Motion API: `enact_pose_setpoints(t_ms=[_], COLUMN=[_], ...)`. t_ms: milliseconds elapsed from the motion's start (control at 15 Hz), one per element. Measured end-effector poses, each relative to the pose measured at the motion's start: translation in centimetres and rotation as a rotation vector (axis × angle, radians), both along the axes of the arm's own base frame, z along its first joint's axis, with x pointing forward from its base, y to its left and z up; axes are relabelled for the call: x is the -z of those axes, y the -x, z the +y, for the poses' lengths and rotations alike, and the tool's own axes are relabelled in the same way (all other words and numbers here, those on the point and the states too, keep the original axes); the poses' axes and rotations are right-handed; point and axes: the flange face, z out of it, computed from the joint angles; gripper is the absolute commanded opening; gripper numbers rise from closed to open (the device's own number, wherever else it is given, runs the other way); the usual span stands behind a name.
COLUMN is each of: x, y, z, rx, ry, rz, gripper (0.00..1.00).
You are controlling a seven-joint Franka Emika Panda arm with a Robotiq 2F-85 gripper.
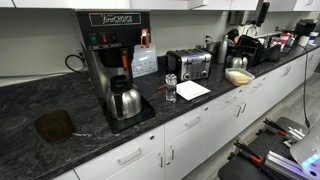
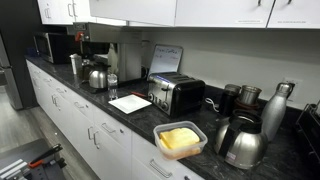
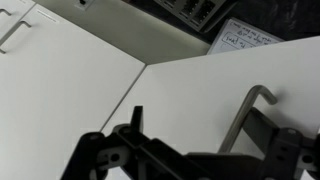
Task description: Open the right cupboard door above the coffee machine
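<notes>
The black coffee machine [image 1: 113, 55] stands on the dark counter with its steel carafe [image 1: 124, 100]; it also shows far off in an exterior view [image 2: 92, 62]. In the wrist view a white cupboard door [image 3: 200, 85] fills the frame, set at an angle to the white panel beside it [image 3: 60, 90]. Its bent metal handle [image 3: 246, 112] lies between my gripper's [image 3: 200, 125] two black fingers, close to the right finger. The fingers stand wide apart, so the gripper is open. Part of the arm shows at the lower right edge of the first exterior view.
A silver-and-black toaster [image 1: 190, 65] [image 2: 175, 93] stands beside a white paper [image 1: 192, 90]. An open container [image 2: 178, 140], kettles and flasks [image 2: 240, 140] crowd the counter end. White upper cupboards [image 2: 230, 10] run along the wall. A whiteboard with handwriting [image 3: 250, 35] shows below the door.
</notes>
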Motion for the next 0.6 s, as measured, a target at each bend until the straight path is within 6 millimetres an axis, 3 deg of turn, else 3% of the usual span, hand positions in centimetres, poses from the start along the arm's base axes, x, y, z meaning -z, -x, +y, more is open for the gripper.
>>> enact_pose_setpoints(t_ms=[600], x=[-0.62], y=[0.39], z=[0.39], rx=[0.032], ry=[0.019], rz=[-0.003], gripper=[1.0])
